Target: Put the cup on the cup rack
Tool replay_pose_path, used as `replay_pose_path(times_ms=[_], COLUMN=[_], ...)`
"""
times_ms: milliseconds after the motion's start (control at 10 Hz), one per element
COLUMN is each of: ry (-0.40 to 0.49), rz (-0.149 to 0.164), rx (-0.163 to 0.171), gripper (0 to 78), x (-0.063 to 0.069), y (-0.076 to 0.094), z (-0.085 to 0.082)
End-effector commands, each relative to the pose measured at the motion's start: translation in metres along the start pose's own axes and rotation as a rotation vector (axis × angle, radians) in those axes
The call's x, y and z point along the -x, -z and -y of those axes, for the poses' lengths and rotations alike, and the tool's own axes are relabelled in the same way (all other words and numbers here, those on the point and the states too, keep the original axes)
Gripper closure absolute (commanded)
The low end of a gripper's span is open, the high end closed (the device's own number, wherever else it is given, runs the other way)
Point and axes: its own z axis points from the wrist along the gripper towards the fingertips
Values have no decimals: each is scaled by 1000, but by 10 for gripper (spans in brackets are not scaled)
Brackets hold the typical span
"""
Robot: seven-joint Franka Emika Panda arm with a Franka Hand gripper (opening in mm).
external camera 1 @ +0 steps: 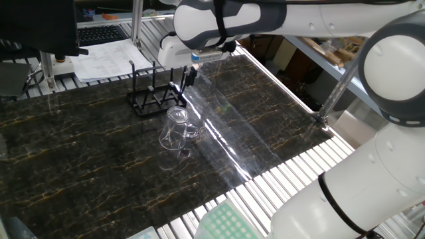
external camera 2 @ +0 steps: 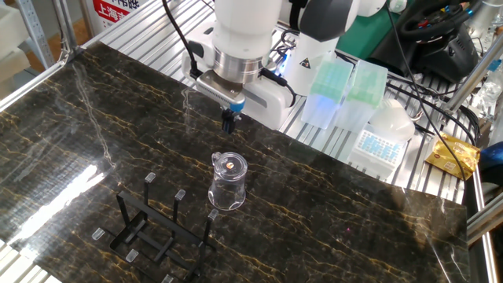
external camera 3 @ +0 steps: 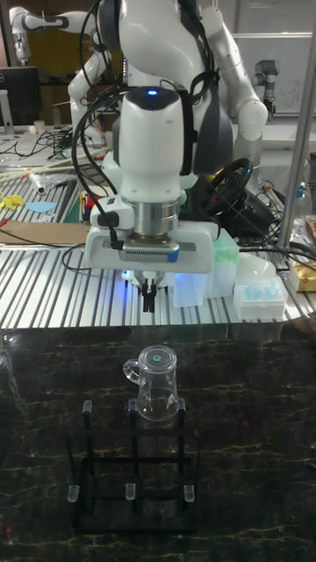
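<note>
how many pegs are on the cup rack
6 on the cup rack: a row of three nearest the cup, and a second row of three along the rack's far side. None seems hidden.

Three fixed cameras ring the worktop (external camera 1: 99, 153)
Two look down from opposite sides; the tall one faces the end effector (external camera 3: 149, 294) head-on.
</note>
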Motion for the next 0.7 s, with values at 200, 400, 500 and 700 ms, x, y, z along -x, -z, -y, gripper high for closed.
replay_pose_path(times_ms=[200,400,500,700], ry=[5,8,8,9], rz=[-13,-20,-20,-25], rx=[5,9,9,17], gripper=[776,776,776,776], x=[1,1,1,2], y=[-1,-3,-3,-10], z=[0,-1,-1,-2])
